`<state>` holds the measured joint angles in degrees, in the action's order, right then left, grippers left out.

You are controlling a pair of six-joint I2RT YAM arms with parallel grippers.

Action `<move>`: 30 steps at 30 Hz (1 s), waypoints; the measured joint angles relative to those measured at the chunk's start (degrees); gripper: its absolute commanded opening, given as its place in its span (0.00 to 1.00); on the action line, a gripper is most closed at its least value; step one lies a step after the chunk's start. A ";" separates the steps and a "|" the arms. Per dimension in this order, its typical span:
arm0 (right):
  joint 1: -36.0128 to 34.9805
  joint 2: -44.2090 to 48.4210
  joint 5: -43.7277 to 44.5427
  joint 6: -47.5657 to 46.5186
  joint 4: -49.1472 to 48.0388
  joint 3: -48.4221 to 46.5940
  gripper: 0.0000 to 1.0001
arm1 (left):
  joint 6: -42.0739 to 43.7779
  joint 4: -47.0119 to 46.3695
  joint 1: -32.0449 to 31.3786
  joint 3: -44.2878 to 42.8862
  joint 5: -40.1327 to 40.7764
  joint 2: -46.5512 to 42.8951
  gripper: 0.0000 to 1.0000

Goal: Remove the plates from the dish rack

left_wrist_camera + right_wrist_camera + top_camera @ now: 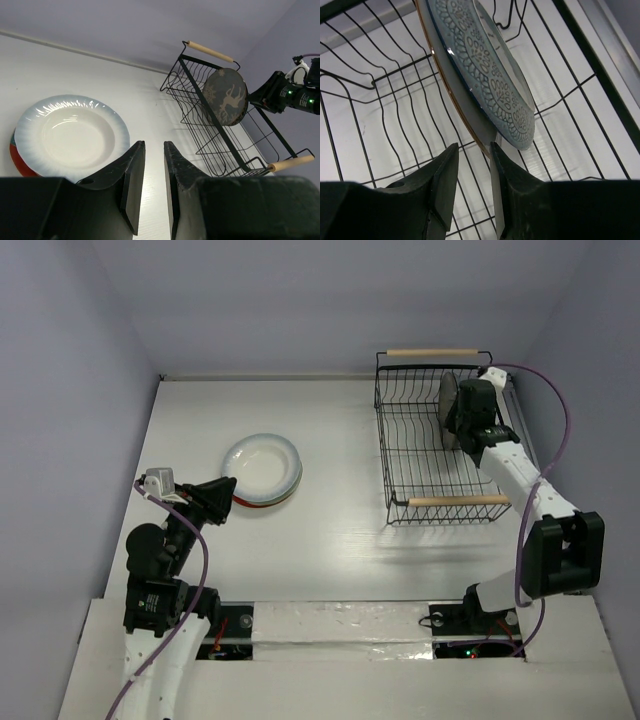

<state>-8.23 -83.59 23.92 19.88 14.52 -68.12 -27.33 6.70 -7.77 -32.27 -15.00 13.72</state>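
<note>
White worktop [340,540] is being occupied by one landmark, the dish rack [383,440], black wire with two wooden handles [458,500].

Well to the left of the dish rack, a stack of plates [262,466] is being borne flat on the worktop. A white plate [70,135] with a pale blue rim is on top, and a red plate [19,159] is showing at the bottom edge.

Inside the dish rack, toward its far right part, a grey plate [226,97] with a white deer is being propped upright by the wires. In the right wrist view a teal lace-patterned plate face [485,75] is being shown there. Whether it is a second plate cannot be told.

The right tool [474,147] is being held inside the dish rack, fingers slightly apart, with the plate's lower rim at the gap. Whether it is clamped cannot be told.

The left tool [154,145] is being held left of the dish rack, just beside the stack, fingers slightly apart with nothing between.
</note>
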 measured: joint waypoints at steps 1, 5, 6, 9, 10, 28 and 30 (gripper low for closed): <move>0.00 -0.31 -0.28 -0.02 0.02 -0.02 0.37 | 0.00 0.00 0.00 0.00 -0.02 0.00 0.19; 0.00 -1.86 -0.46 -0.42 0.26 -1.36 0.37 | 0.00 0.00 0.00 0.00 0.00 0.00 0.19; 0.00 -2.25 -0.42 -0.57 0.46 -1.97 0.37 | 0.00 0.00 0.00 0.00 0.00 0.00 0.19; 0.00 -3.48 -0.20 -0.96 0.46 -3.76 0.37 | 0.00 0.00 0.00 0.00 0.00 0.00 0.19; 0.00 -3.96 0.15 -1.09 0.46 -4.26 0.37 | 0.00 0.00 0.00 0.00 0.00 0.00 0.19; -0.04 -12.07 7.10 -3.80 3.08 -8.26 0.39 | 0.02 0.00 0.00 0.00 -0.02 0.00 0.20; -0.04 -12.70 7.54 -4.11 3.19 -8.52 0.31 | 0.00 0.00 0.00 0.00 -0.02 0.00 0.20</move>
<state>-8.27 -96.29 31.46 15.77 17.72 -76.64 -27.33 6.70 -7.77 -32.27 -15.03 13.72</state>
